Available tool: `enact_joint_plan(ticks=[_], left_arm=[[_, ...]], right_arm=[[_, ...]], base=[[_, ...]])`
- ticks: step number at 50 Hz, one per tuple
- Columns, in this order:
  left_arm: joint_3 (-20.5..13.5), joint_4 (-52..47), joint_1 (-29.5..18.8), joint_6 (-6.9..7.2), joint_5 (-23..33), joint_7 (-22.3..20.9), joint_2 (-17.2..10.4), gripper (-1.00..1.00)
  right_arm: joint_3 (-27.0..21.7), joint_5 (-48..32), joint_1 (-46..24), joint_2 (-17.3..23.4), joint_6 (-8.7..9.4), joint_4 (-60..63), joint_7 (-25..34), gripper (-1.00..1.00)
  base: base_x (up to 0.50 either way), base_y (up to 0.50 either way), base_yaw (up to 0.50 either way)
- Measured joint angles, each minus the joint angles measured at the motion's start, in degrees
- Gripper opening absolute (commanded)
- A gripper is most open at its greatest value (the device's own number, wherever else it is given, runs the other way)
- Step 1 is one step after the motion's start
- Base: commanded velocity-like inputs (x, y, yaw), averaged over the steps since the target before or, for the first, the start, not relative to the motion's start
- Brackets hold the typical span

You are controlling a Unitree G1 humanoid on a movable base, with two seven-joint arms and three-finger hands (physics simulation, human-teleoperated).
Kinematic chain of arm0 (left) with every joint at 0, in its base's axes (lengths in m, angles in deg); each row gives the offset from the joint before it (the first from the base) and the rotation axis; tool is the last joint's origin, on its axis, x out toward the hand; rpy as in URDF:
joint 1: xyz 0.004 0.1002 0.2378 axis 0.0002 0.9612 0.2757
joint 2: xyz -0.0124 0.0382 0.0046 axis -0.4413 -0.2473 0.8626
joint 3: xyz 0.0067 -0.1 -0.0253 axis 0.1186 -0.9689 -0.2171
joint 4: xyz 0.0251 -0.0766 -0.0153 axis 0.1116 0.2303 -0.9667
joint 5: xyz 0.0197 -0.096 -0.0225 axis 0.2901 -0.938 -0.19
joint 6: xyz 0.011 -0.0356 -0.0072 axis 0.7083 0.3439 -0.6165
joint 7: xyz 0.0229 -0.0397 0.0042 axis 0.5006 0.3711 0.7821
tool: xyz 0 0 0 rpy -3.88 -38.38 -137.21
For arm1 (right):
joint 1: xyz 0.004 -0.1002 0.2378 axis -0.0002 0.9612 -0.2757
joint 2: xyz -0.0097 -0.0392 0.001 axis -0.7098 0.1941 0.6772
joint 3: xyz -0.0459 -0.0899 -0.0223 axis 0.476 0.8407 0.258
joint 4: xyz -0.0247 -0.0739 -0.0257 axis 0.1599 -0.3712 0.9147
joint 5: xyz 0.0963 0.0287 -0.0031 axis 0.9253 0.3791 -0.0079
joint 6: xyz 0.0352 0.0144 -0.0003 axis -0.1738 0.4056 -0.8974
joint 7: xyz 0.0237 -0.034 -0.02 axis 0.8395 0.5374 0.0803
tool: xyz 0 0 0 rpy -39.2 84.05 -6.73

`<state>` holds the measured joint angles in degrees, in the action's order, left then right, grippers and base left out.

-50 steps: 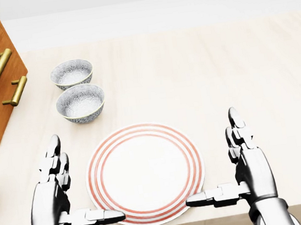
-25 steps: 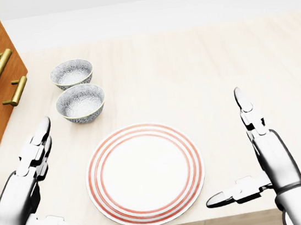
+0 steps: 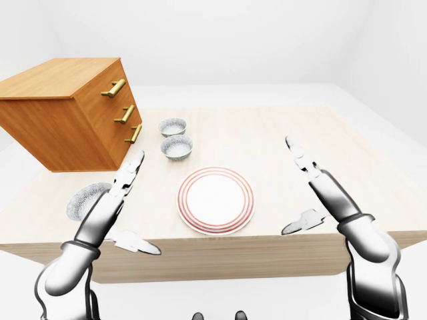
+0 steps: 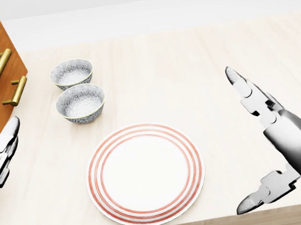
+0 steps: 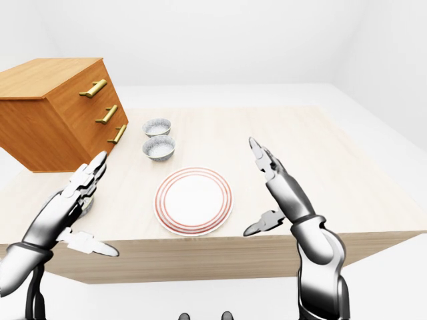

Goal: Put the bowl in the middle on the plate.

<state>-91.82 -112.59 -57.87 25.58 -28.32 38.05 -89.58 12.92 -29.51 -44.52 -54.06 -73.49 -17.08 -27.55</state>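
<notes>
Three bowls, one plate and one chest of drawers, set about a pale wooden table (image 4: 217, 70).

1. Far bowl (image 4: 71, 73): small, with a patterned grey-white outside and a speckled grey inside. It stands upright at the upper left of the head view, near the chest. Only its own lining shows within.

2. Middle bowl (image 4: 80, 103): same make, upright, just below the far bowl in the head view. Whether the two rims touch cannot be told. Its hollow shows only the lining. It stands on the table above and to the left of the plate, apart from it, and neither hand touches it.

3. Near bowl (image 3: 87, 200): same make, at the table's left side below the chest in the left-eye view. It is partly hidden behind the left hand, so its inside is only partly seen.

4. Plate (image 4: 145, 173): round and white with red rings near the rim. It lies flat near the table's bottom edge, between the two hands, with its white centre fully showing.

5. Chest of drawers (image 3: 60, 113): orange-brown wood with brass handles (image 3: 124, 115), drawers closed.

6. Left hand (image 3: 110, 210): fingers straight, thumb splayed, grasping nothing. It is raised over the table's lower left.

7. Right hand (image 4: 277, 129): likewise released, with fingers stretched and thumb pointing toward the plate. It holds nothing and is to the right of the plate, apart from it.
</notes>
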Motion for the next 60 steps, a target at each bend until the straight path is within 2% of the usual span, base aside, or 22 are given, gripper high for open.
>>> enact_joint_plan(ticks=[8,17,27,41,50,60], left_arm=[[-3.5,-1.9,0.1,0.00,-0.6,-1.3,-0.7,1.00],[-8.0,-3.2,0.4,0.00,-1.9,-1.3,-1.3,1.00],[-10.8,-3.3,0.9,0.00,-2.8,-1.3,-1.2,1.00],[-12.5,-3.0,1.5,-0.05,-3.3,-1.3,-0.9,1.00],[-13.0,-2.4,2.2,-1.11,-3.4,-1.3,-0.6,1.00],[-13.3,-2.1,2.5,-1.63,-3.3,-1.3,-0.4,1.00]], right_arm=[[-3.5,-2.1,-1.0,1.6,0.00,5.0,7.1,1.00],[-6.9,-3.2,-1.1,2.6,0.00,9.4,7.1,1.00],[-10.1,-3.4,-0.4,2.9,0.00,13.5,7.1,1.00],[-12.5,-2.9,1.6,1.7,0.00,15.4,7.1,1.00],[-12.6,-2.3,3.0,0.4,0.00,15.5,7.1,1.00],[-12.7,-1.9,3.6,-0.2,0.00,15.5,7.1,1.00]], base=[[0.00,0.00,0.00],[0.00,0.00,0.00],[0.00,0.00,0.00],[0.00,0.00,0.00],[0.00,0.00,0.00],[0.00,0.00,0.00]])
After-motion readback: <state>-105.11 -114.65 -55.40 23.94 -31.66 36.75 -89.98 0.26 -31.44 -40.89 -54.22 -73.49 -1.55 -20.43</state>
